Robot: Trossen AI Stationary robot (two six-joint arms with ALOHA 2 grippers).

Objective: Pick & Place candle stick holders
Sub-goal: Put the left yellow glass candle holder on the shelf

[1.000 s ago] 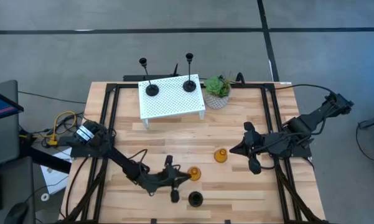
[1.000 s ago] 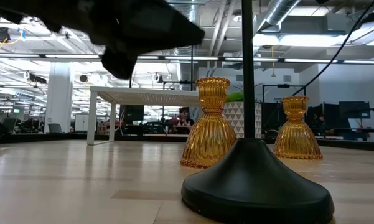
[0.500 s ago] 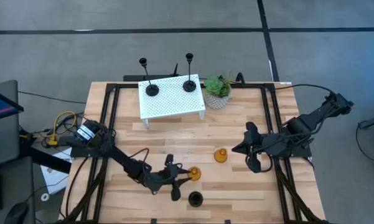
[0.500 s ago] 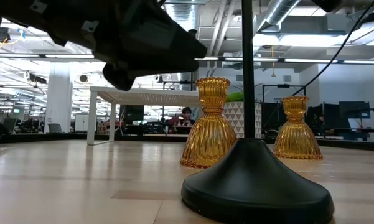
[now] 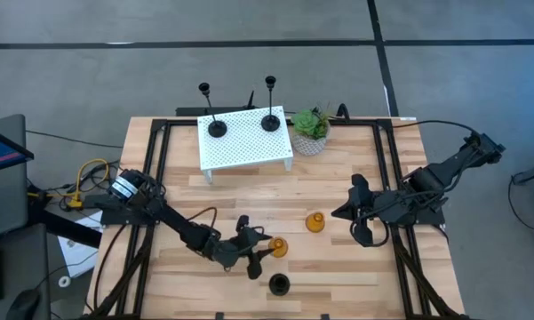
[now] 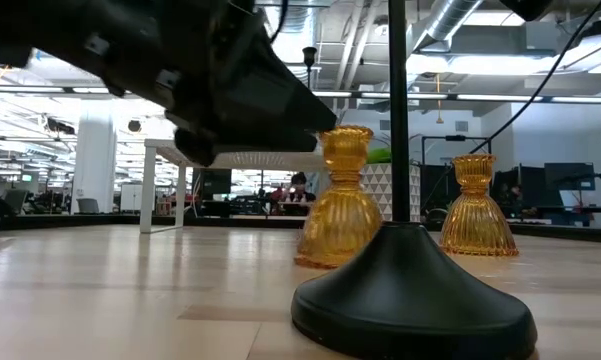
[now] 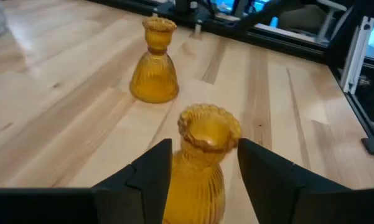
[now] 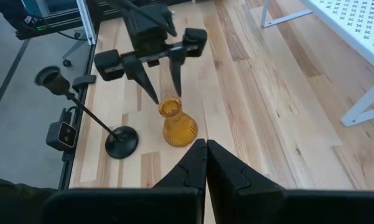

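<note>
Your left gripper (image 7: 199, 171) has advanced; its parted fingers now straddle the ribbed amber glass cone holder (image 7: 202, 155). Close next. Right gripper (image 5: 362, 218), at 3 o'clock, is shut.

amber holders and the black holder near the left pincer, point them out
amber holder between the left pincer's fingers (image 7: 199, 165), left wrist view, ribbed body.
second amber holder (image 5: 314, 222), high view, top cup.
black holder on the table (image 6: 410, 290), low view, round base.
left pincer (image 7: 202, 165), left wrist view, between its fingertips.

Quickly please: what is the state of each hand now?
Left hand: open, fingers either side of an amber ribbed glass candle holder.
Right hand: closed, holding nothing.
</note>
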